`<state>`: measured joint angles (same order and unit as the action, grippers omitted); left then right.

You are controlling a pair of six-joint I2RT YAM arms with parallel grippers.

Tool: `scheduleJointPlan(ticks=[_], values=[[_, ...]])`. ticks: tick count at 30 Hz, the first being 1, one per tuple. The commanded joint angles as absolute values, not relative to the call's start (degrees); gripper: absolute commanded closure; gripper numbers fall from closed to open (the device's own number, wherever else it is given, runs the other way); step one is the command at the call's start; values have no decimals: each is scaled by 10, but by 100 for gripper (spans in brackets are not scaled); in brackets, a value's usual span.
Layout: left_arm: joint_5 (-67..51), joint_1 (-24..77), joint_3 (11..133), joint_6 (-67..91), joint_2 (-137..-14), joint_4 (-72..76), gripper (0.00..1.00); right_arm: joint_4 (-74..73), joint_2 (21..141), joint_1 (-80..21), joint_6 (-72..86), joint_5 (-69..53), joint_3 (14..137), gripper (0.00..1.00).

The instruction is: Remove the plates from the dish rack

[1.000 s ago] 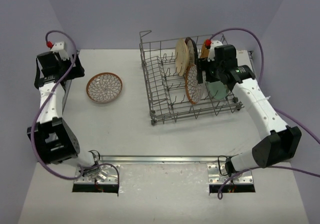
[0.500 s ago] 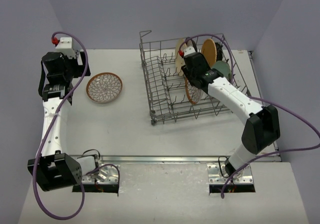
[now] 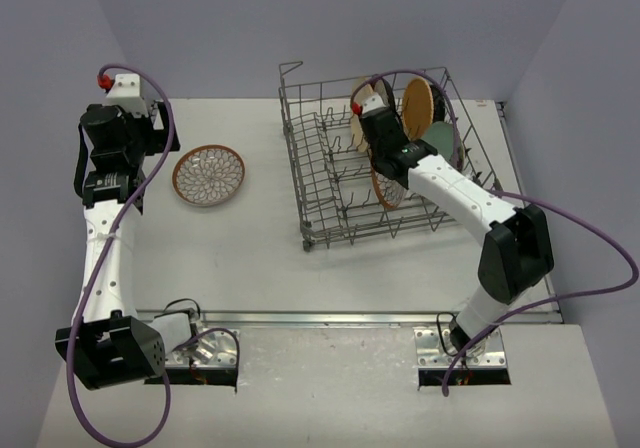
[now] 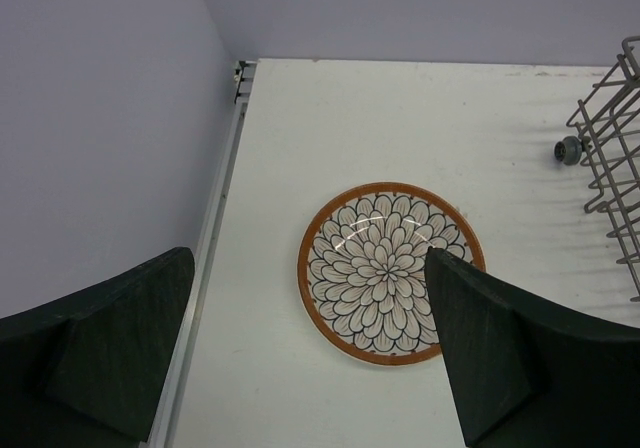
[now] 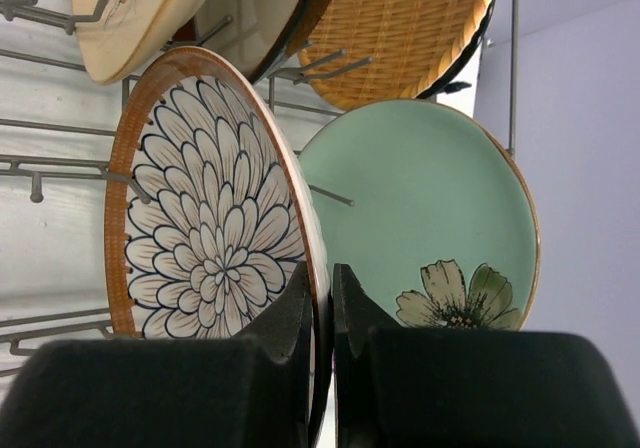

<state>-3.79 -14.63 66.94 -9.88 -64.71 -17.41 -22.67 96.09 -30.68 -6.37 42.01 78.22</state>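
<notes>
The grey wire dish rack (image 3: 330,230) stands at the back right of the table. Upright in it are a cream plate (image 5: 130,8), an orange-tan woven plate (image 5: 400,28), a mint green plate (image 5: 420,198) with a painted flower, and a floral-lattice plate (image 5: 210,228). My right gripper (image 5: 322,278) reaches into the rack (image 3: 386,156) and is shut on that floral plate's rim. Another floral-lattice plate (image 4: 390,273) lies flat on the table (image 3: 209,175) to the left of the rack. My left gripper (image 4: 308,268) hangs open above it, apart from it.
The rack's left rows of tines (image 3: 315,158) hold nothing. A rack corner with a small wheel (image 4: 568,150) shows at the right of the left wrist view. A metal rail (image 4: 215,228) runs along the table's left edge by the wall.
My right wrist has turned at the rack and its gripper has shut on the floral plate's rim. My left arm has straightened up and its jaws have opened wider.
</notes>
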Motion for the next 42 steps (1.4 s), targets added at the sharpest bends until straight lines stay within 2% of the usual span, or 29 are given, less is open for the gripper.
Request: scheduleJointPlan(ticks=[1,11,16,27,32,36,42], values=[[-42,-147,676,-83,-643,-161,0,-151,926,-354,-158,472,784,100],[-45,-147,679,-75,-642,-167,0,-165,931,-393,-253,518,864,100],[-41,-147,679,-72,-642,-168,0,-88,915,-407,-331,554,857,100],[-38,-147,686,-58,-654,-168,0,-32,900,-415,-378,579,873,100],[-55,-147,684,-59,-640,-165,0,78,883,-415,-454,583,867,100],[-157,-147,686,-61,-622,-164,0,148,855,-415,-502,577,852,100],[-373,-147,699,-38,-612,-162,0,88,801,-413,-423,510,880,100]])
